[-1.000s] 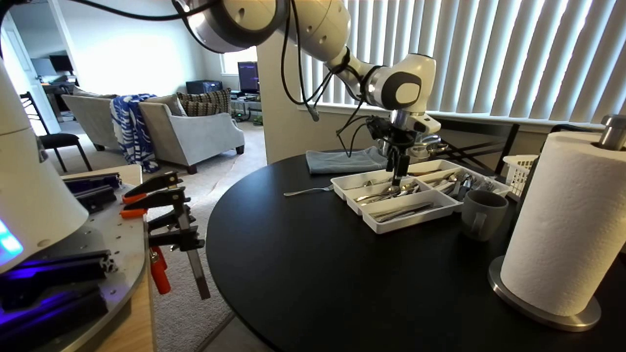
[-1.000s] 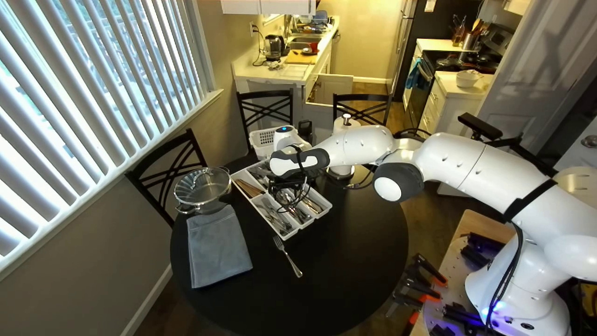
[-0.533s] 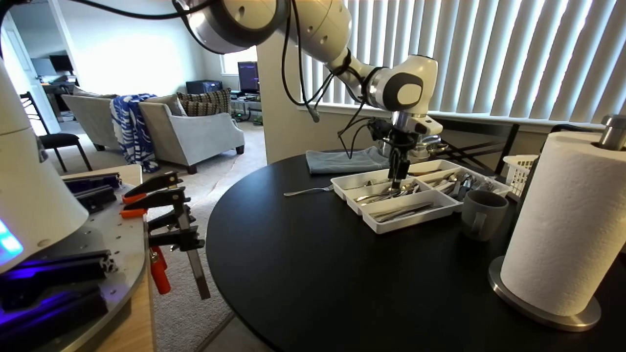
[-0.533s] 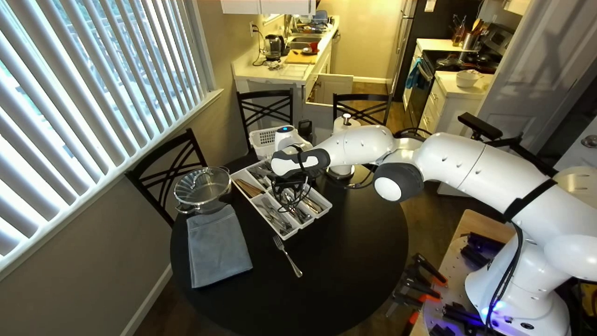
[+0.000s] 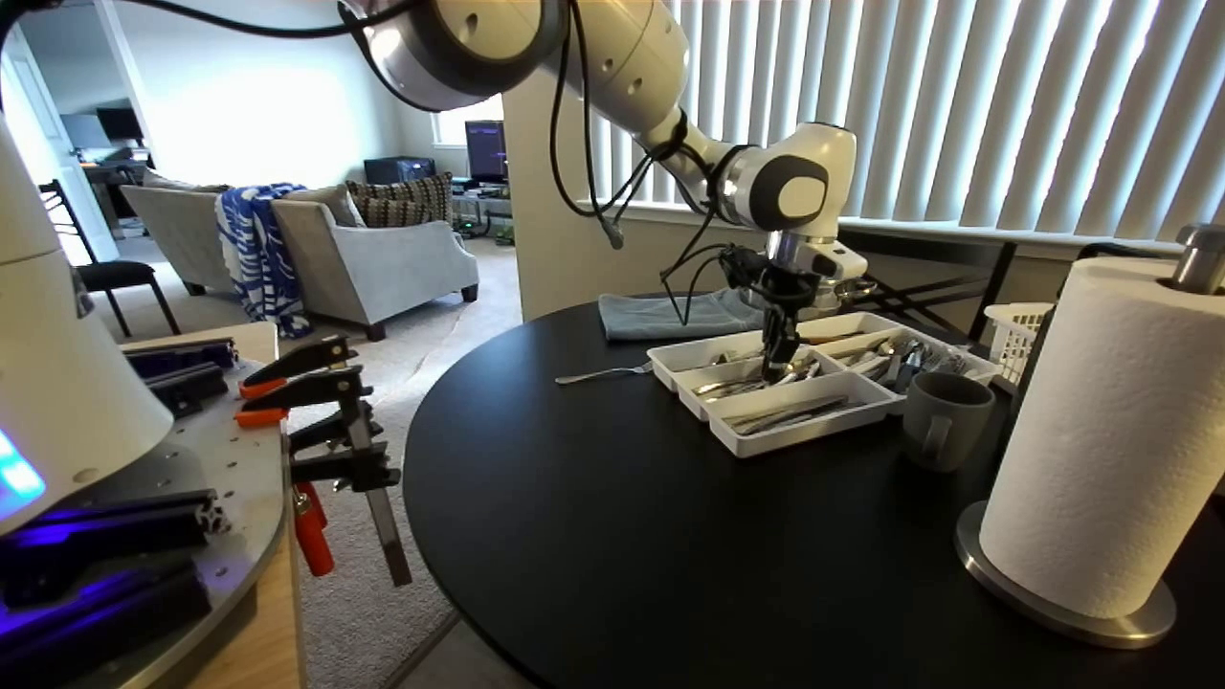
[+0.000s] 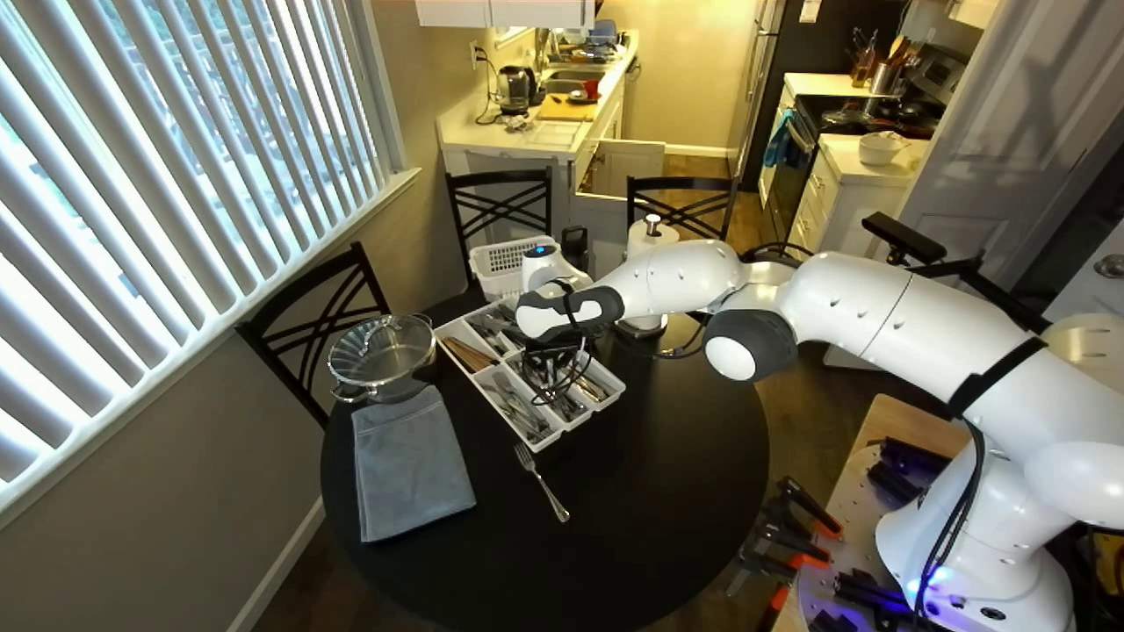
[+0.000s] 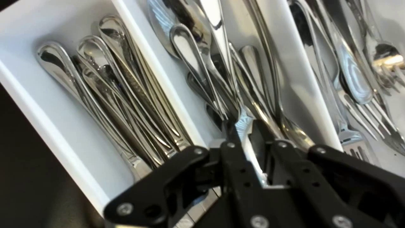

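Straddling the patterned neck of a silver piece of cutlery [image 7: 244,120], the tool [image 7: 244,128] stands nearly closed, with a narrow gap between its fingers [image 7: 228,142] that the metal about fills. Whether both sides press on it, so that it is truly held, I cannot tell. The piece lies in the middle compartment of the white tray [image 5: 813,429], its handle running to the far edge in the wrist view; the other end is hidden by the tool. In that view, what look like knives [image 7: 121,95] fill the left compartment, a fork [image 7: 350,136] shows in the right one, and spoons [image 7: 297,134] lie around the piece.

For a sound hold, I would keep the neck centred, squeeze evenly, since the metal looks slick and rounded, and mind the divider wall [image 7: 163,79] that seems close to the left finger. With handles crossing so tightly, a slow, straight lift seems safer than a sideways pull, with a pause to check that no second handle is caught.

On the tabletop [image 5: 651,517], in an exterior view, a loose fork [image 5: 603,373] lies just left of the tray, a grey mug [image 5: 946,416] stands beside its near right corner, and a folded cloth [image 5: 670,318] lies beyond its far left side.
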Tool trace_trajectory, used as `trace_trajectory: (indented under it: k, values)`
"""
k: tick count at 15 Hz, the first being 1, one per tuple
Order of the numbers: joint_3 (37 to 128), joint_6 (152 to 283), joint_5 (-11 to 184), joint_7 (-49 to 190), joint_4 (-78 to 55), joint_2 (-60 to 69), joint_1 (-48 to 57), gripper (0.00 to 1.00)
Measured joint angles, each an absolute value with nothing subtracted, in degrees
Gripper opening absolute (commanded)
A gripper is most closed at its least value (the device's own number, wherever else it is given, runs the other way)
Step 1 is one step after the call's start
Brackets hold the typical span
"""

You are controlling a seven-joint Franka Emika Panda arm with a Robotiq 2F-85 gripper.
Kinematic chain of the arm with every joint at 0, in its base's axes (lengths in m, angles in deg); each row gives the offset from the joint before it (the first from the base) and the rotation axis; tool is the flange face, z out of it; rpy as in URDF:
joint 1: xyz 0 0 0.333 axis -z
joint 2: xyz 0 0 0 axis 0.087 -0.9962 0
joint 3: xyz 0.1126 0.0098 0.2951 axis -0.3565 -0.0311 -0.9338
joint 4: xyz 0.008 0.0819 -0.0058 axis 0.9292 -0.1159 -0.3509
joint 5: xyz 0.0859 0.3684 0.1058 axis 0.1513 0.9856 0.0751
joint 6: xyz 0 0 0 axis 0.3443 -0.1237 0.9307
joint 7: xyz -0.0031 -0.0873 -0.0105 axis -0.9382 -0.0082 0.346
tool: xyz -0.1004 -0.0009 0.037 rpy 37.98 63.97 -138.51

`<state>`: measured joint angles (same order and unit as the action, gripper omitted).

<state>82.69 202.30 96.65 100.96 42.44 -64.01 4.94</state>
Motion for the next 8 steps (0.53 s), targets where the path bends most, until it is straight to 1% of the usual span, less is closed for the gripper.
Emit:
trace_trajectory:
  k: [4, 5, 6, 7, 8]
  values:
    - [82.7, 202.3, 95.8, 100.7, 41.6, -64.2, 4.8, 0.00]
    - [82.7, 202.3, 95.6, 100.5, 41.4, -64.3, 4.8, 0.05]
    - [82.7, 202.3, 95.5, 100.3, 41.3, -64.3, 4.8, 0.27]
    - [82.7, 202.3, 95.4, 100.2, 41.2, -64.3, 4.8, 0.31]
    - [82.7, 202.3, 95.4, 100.1, 41.1, -64.3, 4.8, 0.38]
